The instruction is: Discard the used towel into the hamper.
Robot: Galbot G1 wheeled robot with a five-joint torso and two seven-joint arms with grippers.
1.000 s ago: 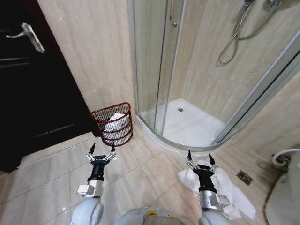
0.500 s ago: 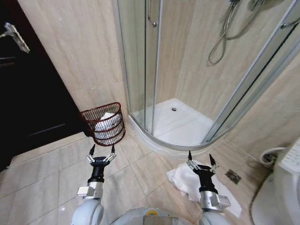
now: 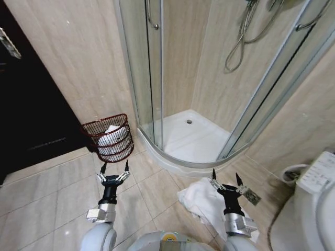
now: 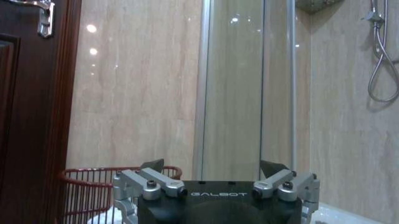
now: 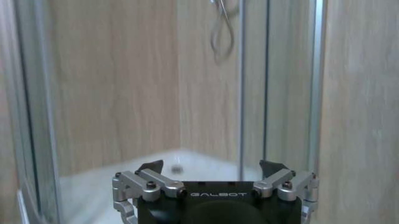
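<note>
Both arms held fwd, low; left gripper (image 3: pixel 114 167) and right gripper (image 3: pixel 225 177) fingers spread, empty; towel (image 3: pixel 201 201) probably under right.

One dark reddish-brown open-weave round hamper (image 3: pixel 108 137) is standing on the tiled floor, holding white cloth of a number that cannot be told, and one crumpled white towel (image 3: pixel 201 201) is lying on the tiles. Two black-and-silver grippers are showing, the left gripper (image 3: pixel 114 169) and the right gripper (image 3: pixel 225 179), each spreading two fingers. One glass-walled shower enclosure (image 3: pixel 180 89), one dark wooden door (image 3: pixel 29 99) and one white toilet (image 3: pixel 309 209) are making up the rest.
</note>
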